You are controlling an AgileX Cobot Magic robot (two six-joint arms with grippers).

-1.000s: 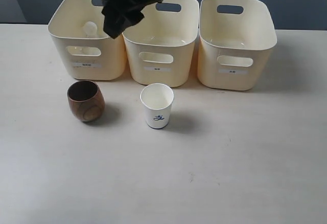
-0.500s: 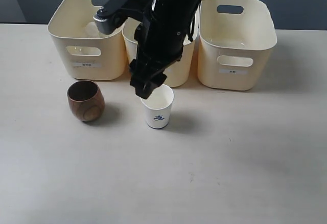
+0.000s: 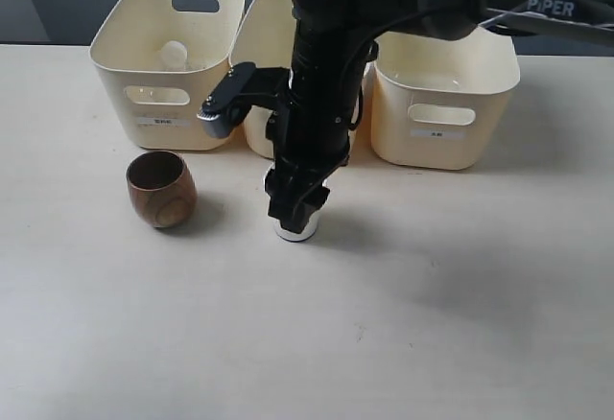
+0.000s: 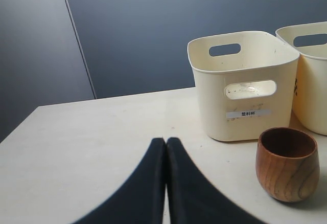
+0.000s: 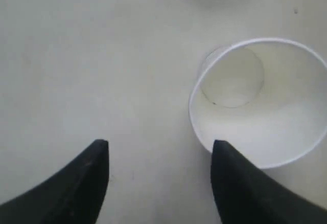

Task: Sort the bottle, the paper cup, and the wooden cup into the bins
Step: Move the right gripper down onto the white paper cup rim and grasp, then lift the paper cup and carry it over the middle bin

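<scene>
The white paper cup (image 3: 296,233) stands on the table in front of the middle bin (image 3: 266,36), mostly hidden under my right gripper (image 3: 295,207). In the right wrist view that gripper (image 5: 159,150) is open; the paper cup (image 5: 260,101) sits beside one fingertip (image 5: 230,168), whose tip overlaps its rim, and only bare table lies between the jaws. The brown wooden cup (image 3: 160,188) stands upright in front of the left bin (image 3: 144,65). Inside that bin the bottle's white cap (image 3: 174,53) shows. My left gripper (image 4: 166,141) is shut and empty, high over the table, away from the wooden cup (image 4: 287,163).
Three cream bins stand in a row at the back; the right bin (image 3: 446,80) is behind and to the right of my right arm. In the left wrist view the left bin (image 4: 245,83) is beyond the wooden cup. A dark wall rises behind the table.
My right arm has come down from above the left and middle bins, forward and down over the paper cup, which it now mostly covers. The cups have not moved.
</scene>
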